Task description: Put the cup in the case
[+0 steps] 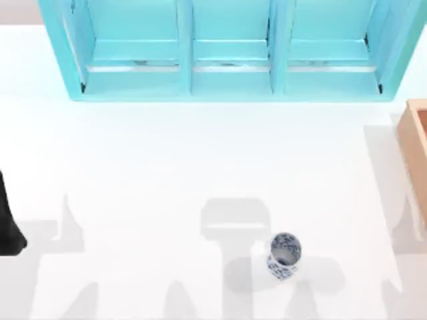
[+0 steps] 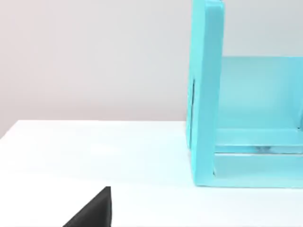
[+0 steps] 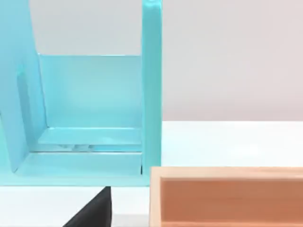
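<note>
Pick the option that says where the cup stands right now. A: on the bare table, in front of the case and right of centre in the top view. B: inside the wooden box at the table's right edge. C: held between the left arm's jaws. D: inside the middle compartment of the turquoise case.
A: the cup stands upright on the white table, well clear of the turquoise case and apart from the wooden box.

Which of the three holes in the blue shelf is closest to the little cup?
The right-hand hole of the blue shelf is closest. The cup stands right of the table's middle, more in line with that hole than with the middle or left one.
</note>
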`<state>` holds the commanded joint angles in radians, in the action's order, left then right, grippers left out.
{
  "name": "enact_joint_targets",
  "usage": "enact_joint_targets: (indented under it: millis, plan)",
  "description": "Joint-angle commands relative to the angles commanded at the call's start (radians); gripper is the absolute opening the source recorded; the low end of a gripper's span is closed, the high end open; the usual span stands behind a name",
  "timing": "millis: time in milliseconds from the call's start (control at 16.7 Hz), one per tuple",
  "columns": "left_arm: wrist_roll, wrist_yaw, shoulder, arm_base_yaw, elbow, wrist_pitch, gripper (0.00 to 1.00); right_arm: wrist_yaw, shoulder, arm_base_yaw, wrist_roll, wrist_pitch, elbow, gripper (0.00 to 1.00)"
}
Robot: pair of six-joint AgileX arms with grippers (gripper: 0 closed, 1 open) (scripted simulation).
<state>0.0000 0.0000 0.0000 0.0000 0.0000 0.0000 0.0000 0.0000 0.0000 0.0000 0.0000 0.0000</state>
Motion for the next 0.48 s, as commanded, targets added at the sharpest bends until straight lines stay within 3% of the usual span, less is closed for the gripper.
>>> enact_joint_targets:
  millis: [240,480]
  plan:
    - [0.000,0.000,0.000,0.000,0.000,0.000,1.00,0.000,0.032,0.018,0.017,-0.029,0.032,1.00]
    - [0.000,0.000,0.000,0.000,0.000,0.000,1.00,0.000,0.224,0.109,0.110,-0.184,0.208,1.00]
